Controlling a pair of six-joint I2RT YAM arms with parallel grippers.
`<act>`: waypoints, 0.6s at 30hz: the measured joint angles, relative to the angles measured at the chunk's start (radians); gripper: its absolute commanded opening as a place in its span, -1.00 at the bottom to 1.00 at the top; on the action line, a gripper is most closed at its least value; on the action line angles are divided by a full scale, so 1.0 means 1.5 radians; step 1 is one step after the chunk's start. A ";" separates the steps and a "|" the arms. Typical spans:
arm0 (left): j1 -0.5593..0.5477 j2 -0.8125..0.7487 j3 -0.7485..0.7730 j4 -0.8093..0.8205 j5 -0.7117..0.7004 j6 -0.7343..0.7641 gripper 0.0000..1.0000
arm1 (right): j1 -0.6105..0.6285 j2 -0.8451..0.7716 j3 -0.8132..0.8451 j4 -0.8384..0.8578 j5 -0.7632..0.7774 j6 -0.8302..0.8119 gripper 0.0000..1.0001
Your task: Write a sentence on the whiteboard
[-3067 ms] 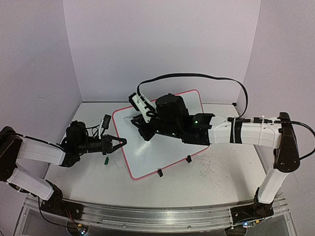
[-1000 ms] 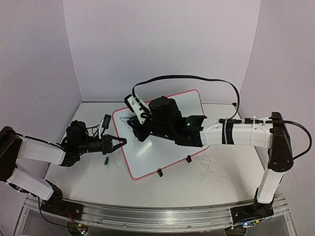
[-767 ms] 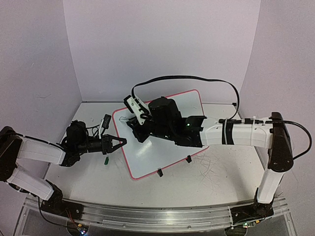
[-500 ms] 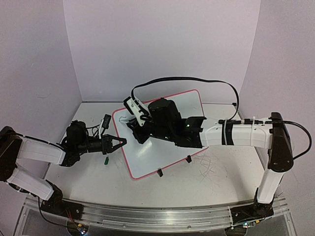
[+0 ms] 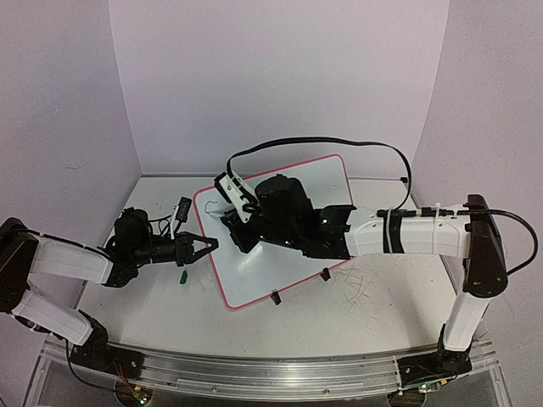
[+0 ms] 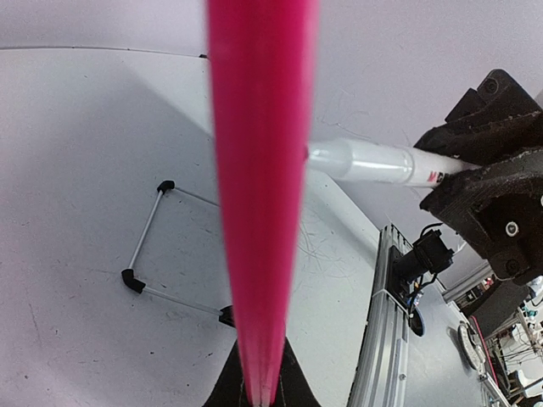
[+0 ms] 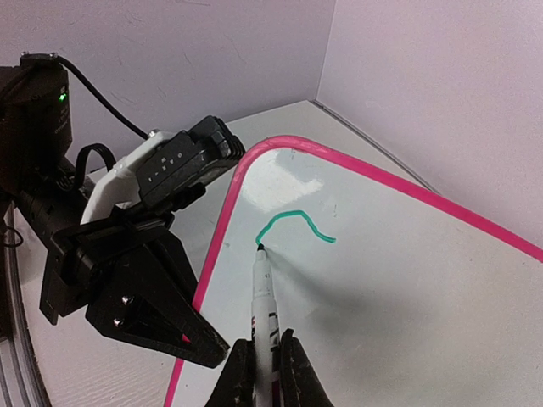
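I count one whiteboard (image 5: 254, 275), one marker (image 7: 264, 297), one green stroke (image 7: 293, 225), at least three black clip feet (image 5: 275, 298), one small green cap (image 5: 181, 276), and two grippers: left gripper (image 5: 212, 244), right gripper (image 7: 264, 360).

A robotics lab cell: plain lilac walls (image 5: 280, 76) enclose a white table (image 5: 373, 314) edged by aluminium rail (image 5: 271, 373).

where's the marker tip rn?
Right wrist view: the marker, between the fingers of the right gripper, has its tip on the whiteboard at the left end of the green stroke, near the board's rounded corner.
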 measured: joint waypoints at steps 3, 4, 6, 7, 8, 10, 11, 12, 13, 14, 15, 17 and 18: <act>0.000 0.000 0.000 0.000 -0.001 0.000 -1.00 | 0.000 -0.005 -0.007 0.000 0.010 0.003 -1.00; 0.000 0.000 0.000 0.000 -0.001 0.000 -1.00 | 0.000 -0.008 -0.011 0.000 0.014 0.004 -1.00; 0.000 0.000 0.000 0.000 -0.001 0.000 -1.00 | 0.000 -0.014 -0.018 -0.001 0.024 0.005 -1.00; 0.000 0.000 0.000 0.000 -0.001 0.000 -1.00 | 0.000 -0.016 -0.021 -0.001 0.028 0.006 -1.00; 0.000 0.000 0.000 0.000 -0.001 0.000 -1.00 | 0.000 -0.019 -0.024 -0.001 0.033 0.007 -1.00; 0.000 0.000 0.000 0.000 -0.001 0.000 -1.00 | 0.000 -0.022 -0.028 -0.002 0.040 0.008 -1.00; 0.000 0.000 0.000 0.000 -0.001 0.000 -1.00 | 0.000 -0.023 -0.030 -0.002 0.043 0.009 -1.00; 0.000 0.000 0.000 0.000 -0.001 0.000 -1.00 | 0.000 -0.023 -0.032 -0.002 0.044 0.009 -1.00; 0.000 0.000 0.000 0.000 -0.001 0.000 -1.00 | 0.000 -0.024 -0.033 -0.002 0.046 0.009 -1.00; 0.000 0.000 0.000 0.000 -0.001 0.000 -1.00 | 0.000 -0.024 -0.035 -0.001 0.047 0.010 -1.00; 0.000 0.000 0.000 0.000 -0.001 0.000 -1.00 | 0.000 -0.025 -0.037 -0.001 0.047 0.011 -1.00; 0.000 0.000 0.000 0.000 -0.001 0.000 -1.00 | 0.000 -0.028 -0.041 -0.001 0.050 0.012 -1.00; 0.000 0.000 0.000 0.000 -0.001 0.000 -1.00 | 0.000 -0.029 -0.044 -0.001 0.051 0.012 -1.00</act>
